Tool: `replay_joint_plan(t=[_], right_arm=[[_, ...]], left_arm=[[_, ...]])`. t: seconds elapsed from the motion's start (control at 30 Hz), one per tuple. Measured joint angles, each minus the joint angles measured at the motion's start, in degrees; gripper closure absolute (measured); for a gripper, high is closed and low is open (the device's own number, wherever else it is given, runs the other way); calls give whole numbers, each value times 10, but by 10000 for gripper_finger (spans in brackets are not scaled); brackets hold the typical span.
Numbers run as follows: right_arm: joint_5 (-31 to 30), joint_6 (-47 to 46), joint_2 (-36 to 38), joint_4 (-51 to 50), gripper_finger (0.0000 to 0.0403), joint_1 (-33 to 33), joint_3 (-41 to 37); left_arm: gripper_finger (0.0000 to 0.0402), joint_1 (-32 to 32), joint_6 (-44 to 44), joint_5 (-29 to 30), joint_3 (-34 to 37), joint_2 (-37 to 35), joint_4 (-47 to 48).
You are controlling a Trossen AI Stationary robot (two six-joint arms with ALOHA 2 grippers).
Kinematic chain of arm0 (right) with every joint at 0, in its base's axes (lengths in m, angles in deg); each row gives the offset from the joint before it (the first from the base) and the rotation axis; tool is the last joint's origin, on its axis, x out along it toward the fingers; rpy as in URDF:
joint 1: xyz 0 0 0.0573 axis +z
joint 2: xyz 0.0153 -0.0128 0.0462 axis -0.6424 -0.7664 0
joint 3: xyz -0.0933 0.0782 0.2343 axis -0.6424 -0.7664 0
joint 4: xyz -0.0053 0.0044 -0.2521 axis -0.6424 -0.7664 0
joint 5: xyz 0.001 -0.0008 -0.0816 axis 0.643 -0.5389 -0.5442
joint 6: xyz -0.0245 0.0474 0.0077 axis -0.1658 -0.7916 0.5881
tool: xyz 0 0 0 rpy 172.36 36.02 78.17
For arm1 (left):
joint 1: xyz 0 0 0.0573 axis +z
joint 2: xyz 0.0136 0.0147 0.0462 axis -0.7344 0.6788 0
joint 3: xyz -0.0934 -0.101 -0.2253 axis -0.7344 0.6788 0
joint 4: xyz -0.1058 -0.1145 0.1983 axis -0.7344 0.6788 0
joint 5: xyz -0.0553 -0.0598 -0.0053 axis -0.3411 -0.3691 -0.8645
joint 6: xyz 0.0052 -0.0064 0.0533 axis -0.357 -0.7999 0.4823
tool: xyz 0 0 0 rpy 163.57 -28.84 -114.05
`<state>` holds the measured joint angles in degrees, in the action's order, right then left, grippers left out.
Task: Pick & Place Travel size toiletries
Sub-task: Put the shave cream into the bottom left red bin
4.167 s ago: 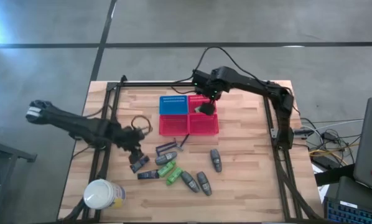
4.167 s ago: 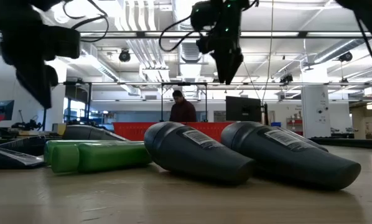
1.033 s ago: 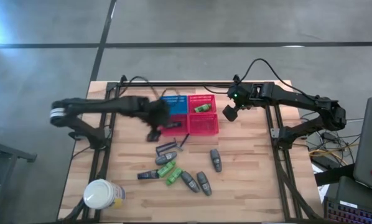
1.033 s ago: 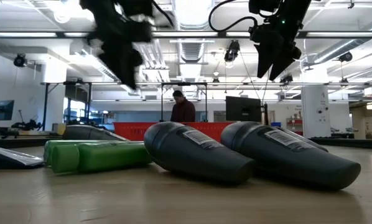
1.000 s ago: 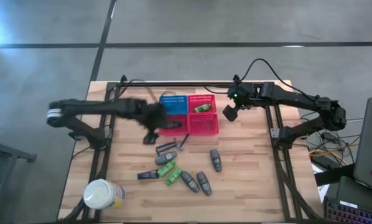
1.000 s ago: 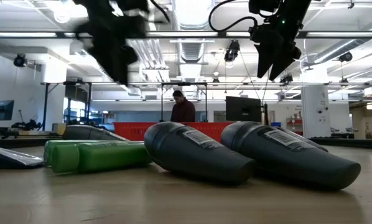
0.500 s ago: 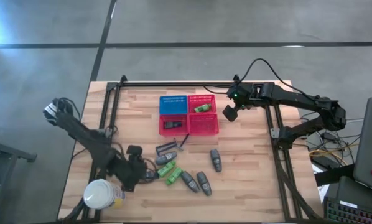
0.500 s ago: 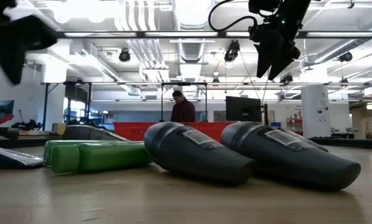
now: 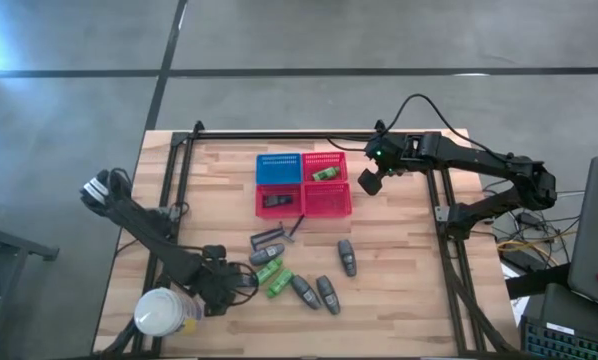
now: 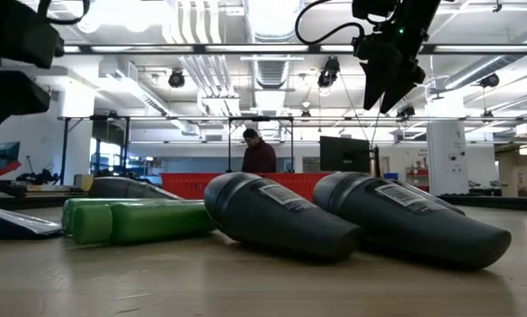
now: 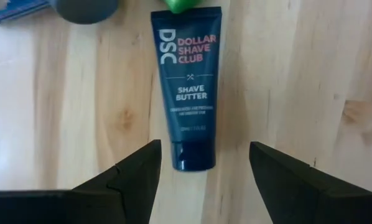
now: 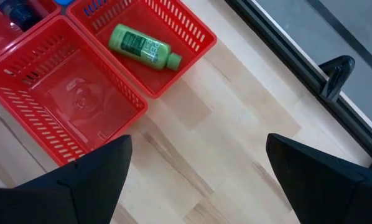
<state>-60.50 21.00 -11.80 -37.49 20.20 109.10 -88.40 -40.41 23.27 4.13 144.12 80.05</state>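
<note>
- Baskets: four small mesh baskets sit in a block at upper centre of the high view, one blue basket [image 9: 278,167] and three red baskets [image 9: 327,200].
- Placed, item 1: a green bottle [image 12: 143,46] lies in the upper right red basket; in the high view it shows as a green spot at upper centre.
- Placed, item 2: a flat dark tube [image 9: 275,201] lies in the lower left red basket.
- Placed, other: something dark shows in a basket at the upper left corner of the right wrist view; cannot tell what.
- Left on the table: a loose cluster at lower centre of the high view, holding two green bottles [image 9: 273,277], four grey rounded bottles [image 9: 348,257] and flat dark tubes.
- In hand next, by judgement: the Shave Butter tube [image 11: 189,85], flat on the wood, lower left of the cluster.
- Left gripper [image 11: 201,177]: fingers spread wide, either side of the tube's end, not touching it.
- Right gripper [image 12: 198,180]: fingers spread, empty, waiting above bare table right of the baskets.
- Progress, by judgement: early; at least two stowed, most still out.
</note>
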Motion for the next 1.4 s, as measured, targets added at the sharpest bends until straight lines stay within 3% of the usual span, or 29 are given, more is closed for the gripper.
replay_joint_plan(t=[0.4,0.7,0.77,0.87,1.07,1.17,1.23,1.3,1.4], right_arm=[[0,-5,0,-1,35,0,0],[0,-5,0,-1,35,0,0],[0,-5,0,-1,35,0,0],[6,-6,0,-5,35,0,0],[9,-10,0,-27,35,0,0],[9,-15,0,-27,35,0,0],[9,-21,0,-26,35,0,0],[9,-30,0,-26,35,0,0],[13,-41,0,-29,35,3,0]], left_arm=[[160,5,-18,-14,66,33,-88],[270,17,25,-10,78,19,-104],[272,17,26,-10,78,16,-103],[272,19,26,-11,73,-5,-65],[272,36,31,41,27,-128,96],[272,80,69,88,10,-190,106],[272,142,136,114,13,-205,100],[272,232,231,110,14,-198,63],[272,381,357,55,14,-167,-25]])
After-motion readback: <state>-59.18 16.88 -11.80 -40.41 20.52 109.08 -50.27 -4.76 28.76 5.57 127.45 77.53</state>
